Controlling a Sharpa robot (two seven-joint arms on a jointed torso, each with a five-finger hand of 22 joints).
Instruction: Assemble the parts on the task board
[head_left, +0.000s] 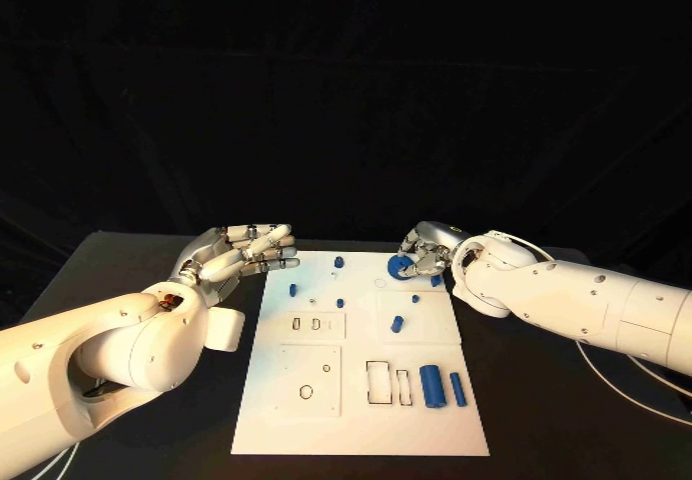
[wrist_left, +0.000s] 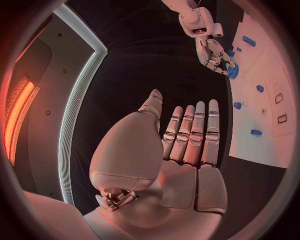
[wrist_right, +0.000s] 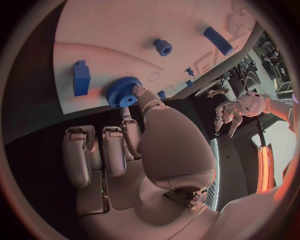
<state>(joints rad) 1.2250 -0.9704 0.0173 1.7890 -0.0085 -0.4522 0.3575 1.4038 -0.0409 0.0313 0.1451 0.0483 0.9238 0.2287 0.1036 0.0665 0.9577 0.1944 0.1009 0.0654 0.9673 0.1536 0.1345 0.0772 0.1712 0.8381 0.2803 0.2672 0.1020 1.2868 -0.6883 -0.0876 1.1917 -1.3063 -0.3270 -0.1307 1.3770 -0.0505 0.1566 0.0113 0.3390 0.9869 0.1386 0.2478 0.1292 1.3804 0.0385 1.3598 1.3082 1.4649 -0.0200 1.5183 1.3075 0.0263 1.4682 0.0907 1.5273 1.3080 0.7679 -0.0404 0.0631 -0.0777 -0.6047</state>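
Pinching the round blue toothed plastic gear at its rim, the right hand might let it tilt and jam; left hand spread, empty.

The silver right hand covers part of the round blue toothed gear in the head view, so its seat on the flat white task board stays hidden. The smallest blue pieces near the board's far edge are too small to identify.
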